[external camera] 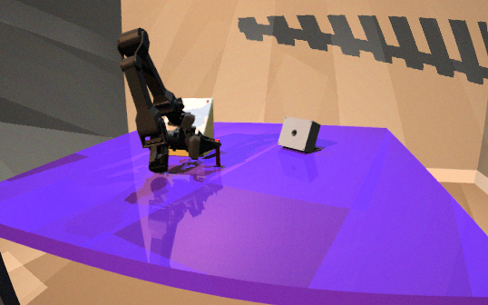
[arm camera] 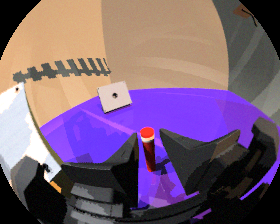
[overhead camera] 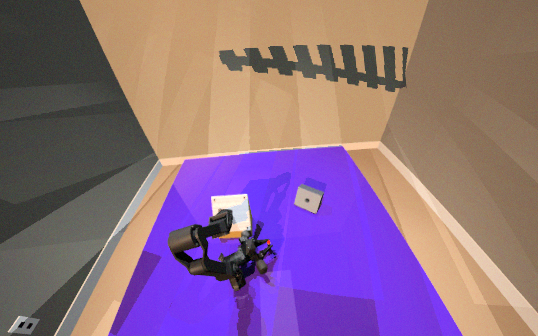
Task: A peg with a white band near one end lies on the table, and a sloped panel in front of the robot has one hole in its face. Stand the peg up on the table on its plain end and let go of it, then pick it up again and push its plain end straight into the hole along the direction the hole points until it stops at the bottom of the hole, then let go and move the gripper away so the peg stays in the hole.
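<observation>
The red peg (overhead camera: 269, 242) (external camera: 218, 156) (arm camera: 149, 156) stands upright on the table, its white band near the upper end, below a red top. My gripper (overhead camera: 266, 244) (external camera: 217, 144) (arm camera: 148, 133) is open, with a fingertip on either side of the peg's upper part. In the wrist view a narrow gap shows between the peg and each finger. The light grey sloped panel (overhead camera: 313, 205) (external camera: 301, 140) (arm camera: 122, 102) has one dark hole (overhead camera: 307, 200) (external camera: 294, 132) (arm camera: 115, 95) in the middle of its face, and nothing is in it.
A larger white sloped board (overhead camera: 241, 206) (external camera: 206, 109) (arm camera: 8, 127) with small dark corner dots and an orange lower edge stands close beside the arm, which partly hides it. The purple table (overhead camera: 321, 260) (external camera: 255, 236) (arm camera: 201, 110) carries shadows and reflections.
</observation>
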Available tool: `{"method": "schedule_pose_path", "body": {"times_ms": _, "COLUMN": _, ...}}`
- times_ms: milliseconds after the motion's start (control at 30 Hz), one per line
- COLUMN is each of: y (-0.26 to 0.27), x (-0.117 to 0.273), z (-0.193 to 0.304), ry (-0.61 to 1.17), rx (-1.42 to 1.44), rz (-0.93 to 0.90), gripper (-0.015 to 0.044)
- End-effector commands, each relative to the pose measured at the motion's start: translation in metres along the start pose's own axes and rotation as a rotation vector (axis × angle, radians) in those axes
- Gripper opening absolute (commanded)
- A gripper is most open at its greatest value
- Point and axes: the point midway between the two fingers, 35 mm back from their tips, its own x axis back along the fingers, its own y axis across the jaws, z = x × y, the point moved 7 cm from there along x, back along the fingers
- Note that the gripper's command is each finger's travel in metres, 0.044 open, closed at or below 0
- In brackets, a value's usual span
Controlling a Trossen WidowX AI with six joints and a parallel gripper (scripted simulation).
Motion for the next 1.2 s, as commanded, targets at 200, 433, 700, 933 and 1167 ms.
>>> {"method": "schedule_pose_path", "body": {"times_ms": 200, "y": 0.0, "x": 0.0, "z": 0.0, "ry": 0.001, "rx": -0.001, "rz": -0.001, "gripper": 0.013}}
{"method": "schedule_pose_path", "body": {"times_ms": 433, "y": 0.0, "x": 0.0, "z": 0.0, "ry": 0.001, "rx": -0.001, "rz": -0.001, "gripper": 0.0314}}
{"method": "schedule_pose_path", "body": {"times_ms": 700, "y": 0.0, "x": 0.0, "z": 0.0, "ry": 0.001, "rx": -0.001, "rz": -0.001, "gripper": 0.044}}
{"method": "schedule_pose_path", "body": {"times_ms": 933, "y": -0.002, "x": 0.0, "z": -0.005, "ry": 0.003, "rx": 0.001, "rz": -0.008, "gripper": 0.044}}
{"method": "schedule_pose_path", "body": {"times_ms": 1167, "y": -0.019, "x": 0.0, "z": -0.057, "ry": 0.027, "rx": 0.012, "rz": -0.055, "gripper": 0.044}}
